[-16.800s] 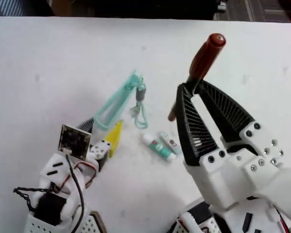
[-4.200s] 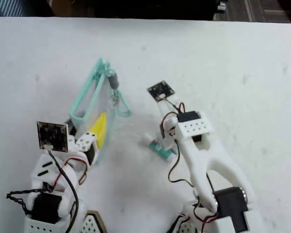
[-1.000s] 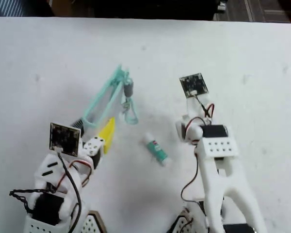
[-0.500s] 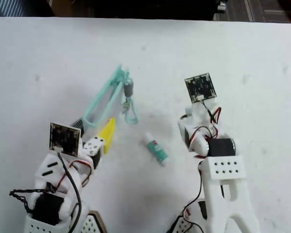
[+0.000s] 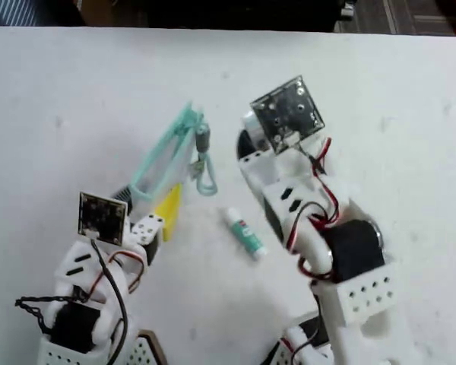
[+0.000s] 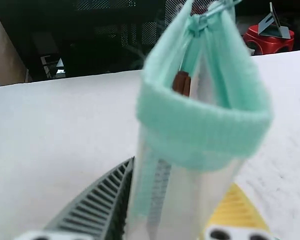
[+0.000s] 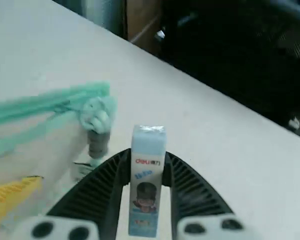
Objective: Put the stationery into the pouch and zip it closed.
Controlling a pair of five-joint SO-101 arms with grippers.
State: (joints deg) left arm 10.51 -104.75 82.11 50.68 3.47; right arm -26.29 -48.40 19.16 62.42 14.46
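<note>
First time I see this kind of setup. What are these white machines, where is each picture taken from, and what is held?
These are two small robot arms side by side at a white table. One picture looks down from a fixed camera above; the other two come from cameras on the arms' wrists. The left gripper is shut on the mint pouch, with its mouth open; something brown shows inside. The right gripper is shut on a small pale-blue block, probably an eraser, near the pouch's zipper pull. A glue stick lies on the table between the arms.
</note>
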